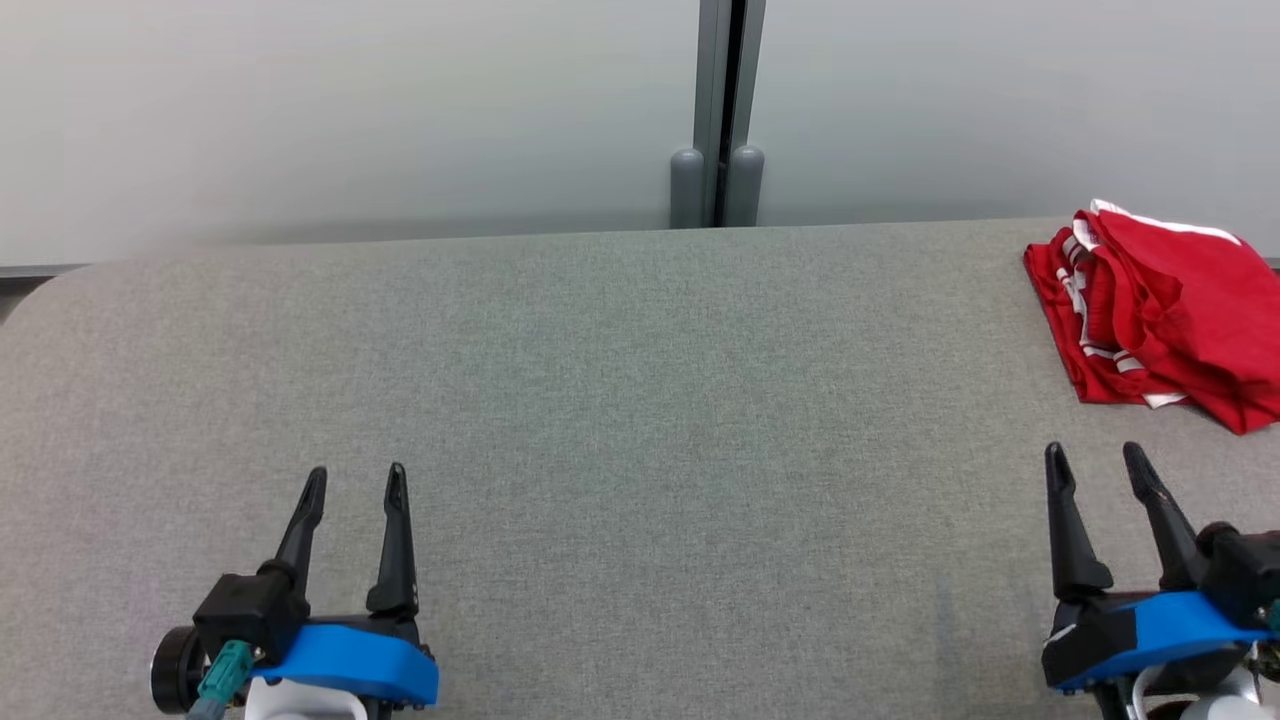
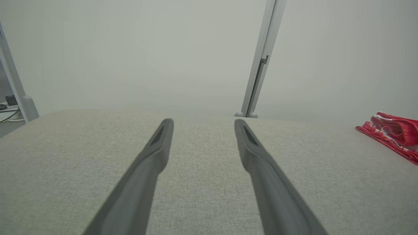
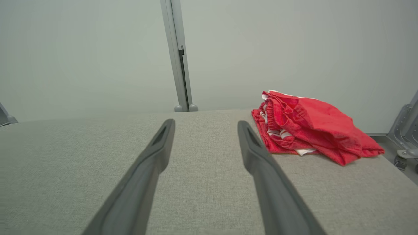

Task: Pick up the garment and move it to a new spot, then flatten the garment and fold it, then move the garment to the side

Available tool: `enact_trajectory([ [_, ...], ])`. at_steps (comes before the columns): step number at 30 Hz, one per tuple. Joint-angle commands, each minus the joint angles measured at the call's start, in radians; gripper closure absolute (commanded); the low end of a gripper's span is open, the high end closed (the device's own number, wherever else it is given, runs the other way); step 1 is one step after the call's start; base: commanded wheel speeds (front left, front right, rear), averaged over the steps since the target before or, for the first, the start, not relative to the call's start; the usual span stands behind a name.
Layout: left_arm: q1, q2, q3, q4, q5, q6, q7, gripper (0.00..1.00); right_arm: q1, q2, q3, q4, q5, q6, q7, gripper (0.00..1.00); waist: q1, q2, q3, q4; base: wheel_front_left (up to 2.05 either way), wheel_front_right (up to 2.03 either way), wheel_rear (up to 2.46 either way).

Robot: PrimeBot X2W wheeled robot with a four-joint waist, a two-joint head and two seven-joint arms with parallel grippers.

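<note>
Both end effectors, left and right, wait wide open at the bench's near edge, holding nothing. Folded red garment sits by the far right corner. Nothing but the garment there to grab.

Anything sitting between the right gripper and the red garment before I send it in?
Nothing visible. The right gripper is open, and only bare grey table lies between it and the bunched red garment, which rests at the table's far right.
</note>
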Motion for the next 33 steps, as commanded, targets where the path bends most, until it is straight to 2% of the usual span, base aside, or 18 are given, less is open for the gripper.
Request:
enact_trajectory([
  [1, 0.007, -0.001, 0.002, -0.001, 0.000, 0.005, -0.004, 0.00, 0.015, 0.002, 0.000, -0.009, -0.003, 0.000, 0.001, 0.00, 0.0001, 0.0003, -0.004, -0.003, 0.00, 0.00, 0.00],
  [9, 0.049, -0.002, 0.028, 0.017, -0.008, 0.003, -0.004, 0.00, 0.064, 0.023, 0.015, -0.029, 0.003, 0.000, 0.016, 0.00, 0.0001, 0.0003, -0.037, -0.005, 0.00, 0.00, 0.00],
  [33, 0.090, -0.005, 0.064, 0.064, 0.000, -0.010, -0.004, 0.00, 0.068, 0.026, 0.056, 0.055, 0.022, 0.000, -0.021, 0.00, 0.0001, 0.0003, -0.087, 0.007, 0.00, 0.00, 0.00],
])
